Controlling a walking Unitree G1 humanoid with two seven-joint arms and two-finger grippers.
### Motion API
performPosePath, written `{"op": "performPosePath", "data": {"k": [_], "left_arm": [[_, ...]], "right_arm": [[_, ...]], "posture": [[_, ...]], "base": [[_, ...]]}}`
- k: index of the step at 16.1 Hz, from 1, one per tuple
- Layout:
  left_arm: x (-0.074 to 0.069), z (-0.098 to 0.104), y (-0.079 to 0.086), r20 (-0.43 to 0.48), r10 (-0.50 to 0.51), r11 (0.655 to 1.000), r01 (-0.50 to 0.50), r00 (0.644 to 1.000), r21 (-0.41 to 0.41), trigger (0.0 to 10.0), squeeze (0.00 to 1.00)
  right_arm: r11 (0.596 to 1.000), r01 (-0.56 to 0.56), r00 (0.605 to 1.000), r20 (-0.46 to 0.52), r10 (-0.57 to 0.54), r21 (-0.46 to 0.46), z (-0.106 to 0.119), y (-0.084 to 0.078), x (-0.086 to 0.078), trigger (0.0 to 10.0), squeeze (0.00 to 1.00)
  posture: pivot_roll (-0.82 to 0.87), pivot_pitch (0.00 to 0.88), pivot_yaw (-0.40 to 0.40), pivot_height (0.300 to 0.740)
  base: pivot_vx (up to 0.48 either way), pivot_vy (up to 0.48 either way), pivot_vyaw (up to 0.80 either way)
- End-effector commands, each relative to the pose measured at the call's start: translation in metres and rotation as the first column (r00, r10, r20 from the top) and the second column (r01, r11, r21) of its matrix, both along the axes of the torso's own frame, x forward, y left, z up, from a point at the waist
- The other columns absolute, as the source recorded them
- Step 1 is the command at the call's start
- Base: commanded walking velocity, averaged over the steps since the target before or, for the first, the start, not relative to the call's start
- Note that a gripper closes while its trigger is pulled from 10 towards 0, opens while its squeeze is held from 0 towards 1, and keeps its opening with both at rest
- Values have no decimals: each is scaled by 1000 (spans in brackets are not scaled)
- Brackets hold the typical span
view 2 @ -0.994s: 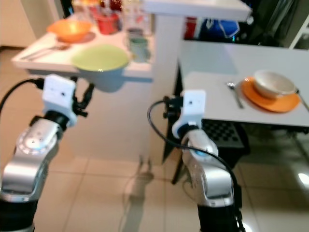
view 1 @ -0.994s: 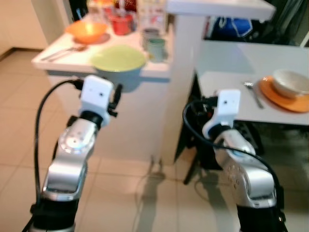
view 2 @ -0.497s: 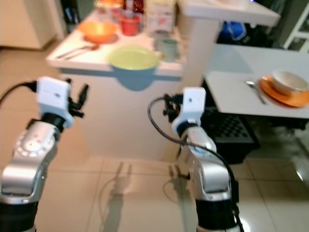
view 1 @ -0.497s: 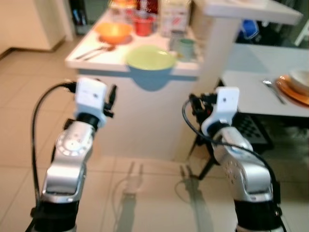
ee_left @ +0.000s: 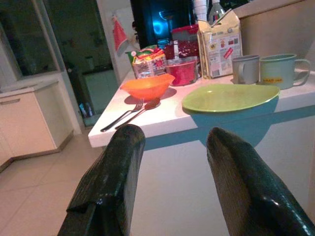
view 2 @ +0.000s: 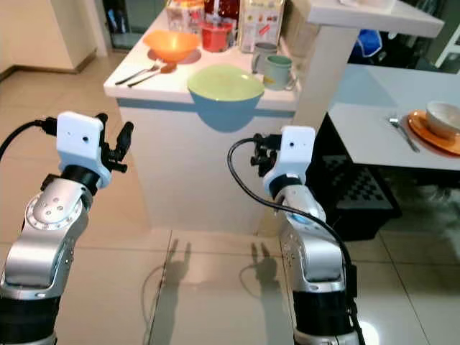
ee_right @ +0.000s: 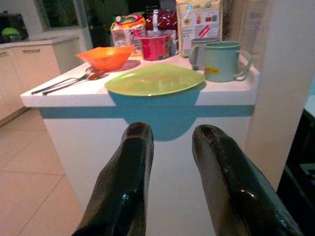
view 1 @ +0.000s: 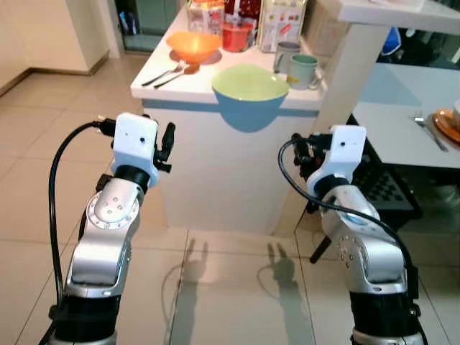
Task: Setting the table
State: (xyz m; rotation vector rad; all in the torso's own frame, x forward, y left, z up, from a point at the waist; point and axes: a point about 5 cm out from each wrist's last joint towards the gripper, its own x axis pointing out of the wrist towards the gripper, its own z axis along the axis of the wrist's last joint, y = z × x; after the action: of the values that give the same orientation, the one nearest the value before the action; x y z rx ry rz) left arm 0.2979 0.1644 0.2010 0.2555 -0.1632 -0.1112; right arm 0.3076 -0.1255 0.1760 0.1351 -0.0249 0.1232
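Robot is standing on the tiled floor, facing the white table with the blue front strip. Both arms are raised in front of the body, short of the table edge.

Left tool: fingers parted, nothing between them, pointing toward the table. Right tool: fingers parted a little less, also empty, aimed at the green plate.

Green plate is lying at the near edge of the table. Behind it: two mugs, an orange bowl, a red bowl, cartons. A fork and spoon are lying beside the orange bowl. To the robot's right, a second table is carrying an orange plate with a white bowl and a fork.

Judged step: approaching to collect the next item, probably the green plate. The next move calls for closing the remaining gap and lowering a tool to rim height; the plate's thin edge looks hard to pinch.
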Motion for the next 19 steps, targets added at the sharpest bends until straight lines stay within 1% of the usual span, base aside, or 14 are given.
{"op": "performPosePath", "data": {"k": [1, 3, 4, 5, 6, 9, 12, 15, 19], "left_arm": [[3, 4, -2, 14, -7, 1000, 7, 1000, 3, 10000, 0], [4, 5, -3, 15, -9, 1000, 9, 1000, 4, 10000, 0], [4, 4, -3, 15, -13, 1000, 13, 1000, 4, 10000, 0], [4, 4, -4, 15, -15, 1000, 15, 1000, 4, 10000, 0], [4, 4, -3, 13, -15, 1000, 15, 1000, 5, 10000, 0], [4, 5, -2, 12, -11, 1000, 11, 1000, 4, 10000, 0], [4, 4, 0, 7, -7, 1000, 7, 1000, 6, 10000, 0], [4, 3, -1, 3, -4, 1000, 4, 1000, 4, 10000, 0], [3, 3, -1, 1, -5, 1000, 5, 1000, 3, 10000, 0]], "right_arm": [[999, 36, 999, 9, -37, 8, 2, -6, 3, 10000, 0], [999, 31, 999, 8, -31, 22, 2, -6, 4, 10000, 0], [998, -11, 1000, 2, 11, 66, 1, -4, 4, 10000, 0], [996, -29, 1000, 3, 28, 85, 1, -3, 3, 10000, 0], [994, -23, 1000, 7, 23, 106, 2, -3, 2, 10000, 1000], [993, -25, 1000, 12, 24, 112, 3, -4, 3, 10000, 1000], [995, -32, 999, 16, 31, 96, 5, -5, 4, 10000, 1000], [995, -68, 997, 24, 67, 69, 7, -4, 4, 10000, 1000], [996, -74, 997, 31, 72, 56, 9, -4, 4, 10000, 1000]], "posture": [[16, 0, -28, 740], [19, 0, -30, 740], [21, 0, -27, 740], [21, 0, -27, 740], [23, 0, -29, 740], [22, 0, -29, 740], [15, 0, -29, 740], [12, 0, -31, 740], [14, 0, -35, 740]], "base": [[480, 0, 0], [480, 0, 0], [480, 0, 0], [480, 0, 0], [480, 0, 0], [480, 0, 0], [480, 0, 0], [480, 0, 0], [480, 0, 0]]}}
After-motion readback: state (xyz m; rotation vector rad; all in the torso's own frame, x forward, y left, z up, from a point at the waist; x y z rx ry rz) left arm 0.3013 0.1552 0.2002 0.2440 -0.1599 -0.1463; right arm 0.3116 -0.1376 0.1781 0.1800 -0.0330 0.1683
